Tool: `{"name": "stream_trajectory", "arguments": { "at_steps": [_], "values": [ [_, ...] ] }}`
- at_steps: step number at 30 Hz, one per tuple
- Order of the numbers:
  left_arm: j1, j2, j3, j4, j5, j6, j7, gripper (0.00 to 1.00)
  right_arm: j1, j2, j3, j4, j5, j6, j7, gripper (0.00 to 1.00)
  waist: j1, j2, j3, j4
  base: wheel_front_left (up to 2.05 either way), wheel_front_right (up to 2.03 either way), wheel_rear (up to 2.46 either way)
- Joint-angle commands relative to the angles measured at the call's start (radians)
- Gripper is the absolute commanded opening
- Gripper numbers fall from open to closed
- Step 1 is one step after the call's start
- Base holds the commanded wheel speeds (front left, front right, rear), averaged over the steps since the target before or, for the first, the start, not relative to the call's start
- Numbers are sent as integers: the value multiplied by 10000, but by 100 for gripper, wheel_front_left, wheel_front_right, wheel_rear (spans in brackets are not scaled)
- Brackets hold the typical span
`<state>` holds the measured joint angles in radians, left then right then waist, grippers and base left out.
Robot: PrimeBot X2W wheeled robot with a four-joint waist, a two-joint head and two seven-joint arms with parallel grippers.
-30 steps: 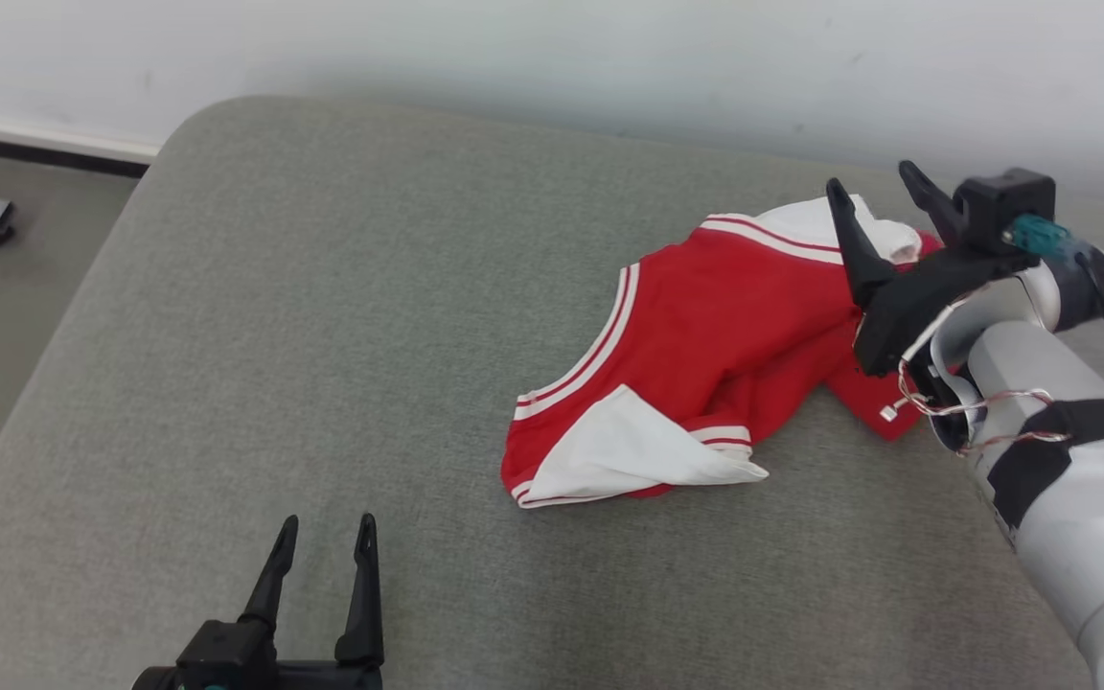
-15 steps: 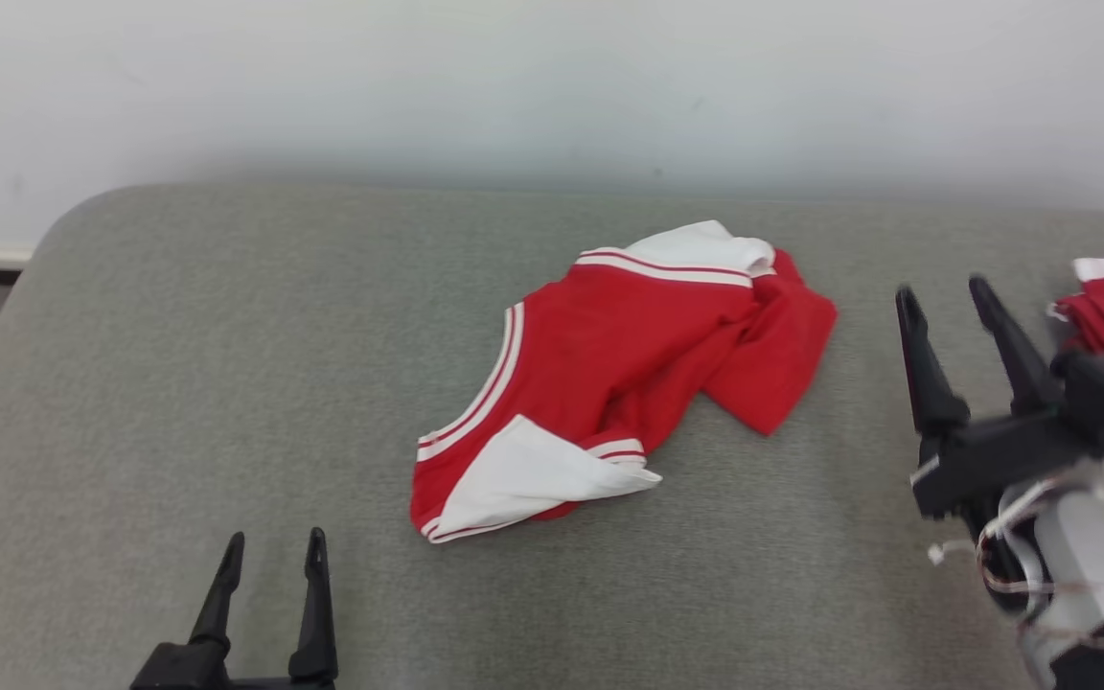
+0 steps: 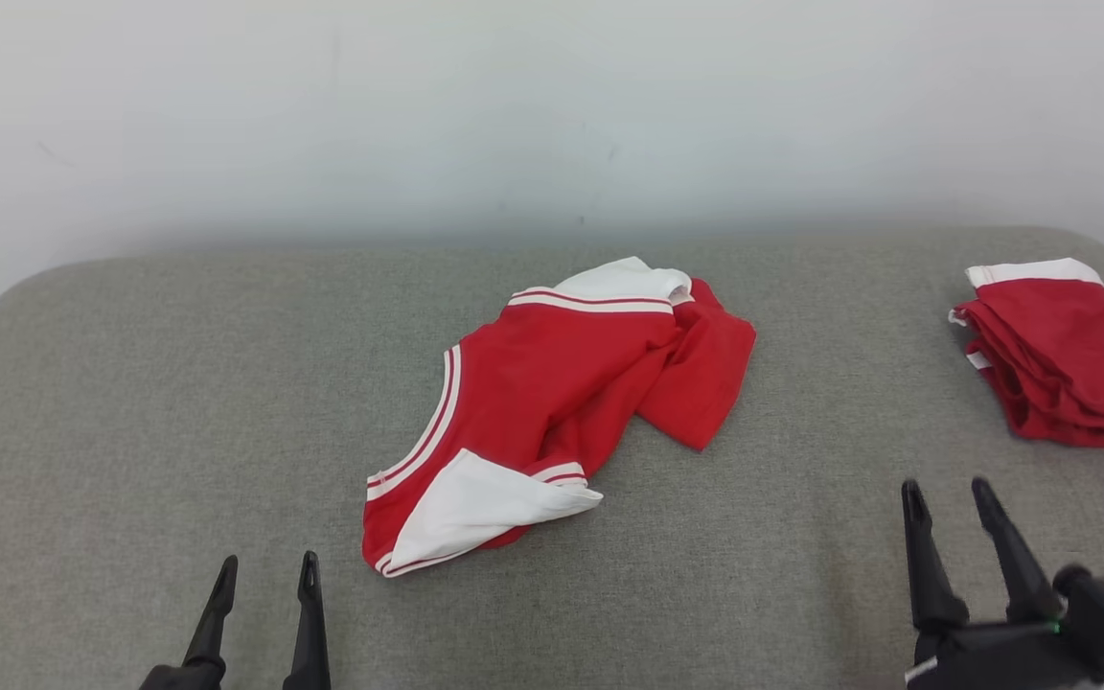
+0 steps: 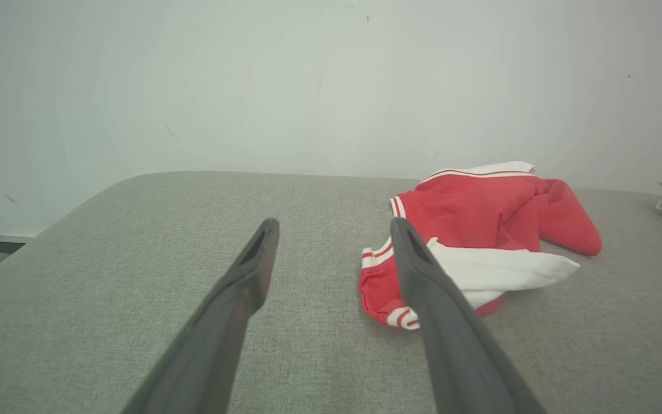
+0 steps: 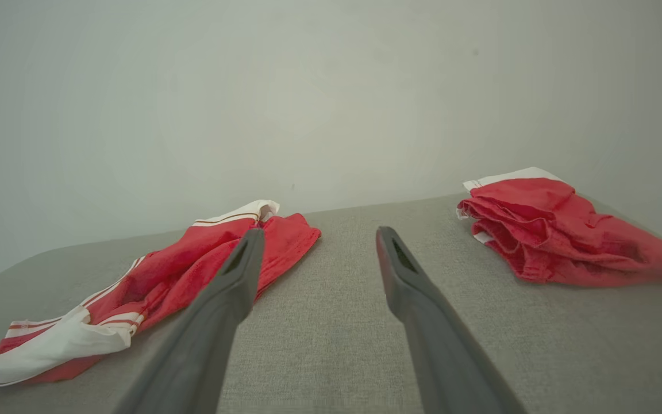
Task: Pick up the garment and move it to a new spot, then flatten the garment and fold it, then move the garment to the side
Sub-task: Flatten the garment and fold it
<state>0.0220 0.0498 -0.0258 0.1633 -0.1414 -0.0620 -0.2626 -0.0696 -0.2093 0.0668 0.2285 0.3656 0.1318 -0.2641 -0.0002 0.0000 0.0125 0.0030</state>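
Note:
A crumpled red garment point(image 3: 552, 393) with white panels and striped trim lies loose in the middle of the grey cushioned surface point(image 3: 178, 383); it also shows in the left wrist view as the garment point(image 4: 480, 224) and in the right wrist view as the garment point(image 5: 193, 270). My left gripper point(image 3: 264, 575) stands open at the lower left, short of the garment's near white corner, holding nothing. My right gripper point(image 3: 947, 498) stands open at the lower right, well clear of the garment, with nothing between its fingers.
A second red and white garment point(image 3: 1060, 359) lies bunched at the far right edge of the surface, seen also in the right wrist view point(image 5: 561, 230). A pale wall point(image 3: 552, 115) rises directly behind the surface. The surface's corners curve away at left and right.
The head camera has swung right and tilted, bringing the second garment into view. My right gripper has drawn back from over the middle garment to the lower right, empty. The garment lies unchanged.

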Motion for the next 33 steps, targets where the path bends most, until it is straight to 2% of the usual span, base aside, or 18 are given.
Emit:
{"name": "stream_trajectory", "arguments": {
  "at_steps": [1,6,18,26,33],
  "values": [
    [145,13,40,4,81,-50,-31,100,266,140,-88,-187,-80,-26,2,100,2,0,-62,-50,0,0,0],
    [224,12,49,-10,105,-54,-31,100,1009,637,-353,-484,-185,-26,2,100,2,0,-61,-82,0,0,0],
    [-151,80,165,202,168,-143,-31,100,893,758,-121,-526,-345,-26,2,100,2,0,180,-224,0,0,0],
    [-1909,440,-313,1025,444,-398,-30,100,510,688,229,-343,-136,-26,2,100,2,0,772,-753,0,0,0],
    [-3858,673,-1026,2412,394,-607,563,100,71,620,421,-210,40,-26,2,100,2,0,1472,-1357,0,0,0]
  ]
}}
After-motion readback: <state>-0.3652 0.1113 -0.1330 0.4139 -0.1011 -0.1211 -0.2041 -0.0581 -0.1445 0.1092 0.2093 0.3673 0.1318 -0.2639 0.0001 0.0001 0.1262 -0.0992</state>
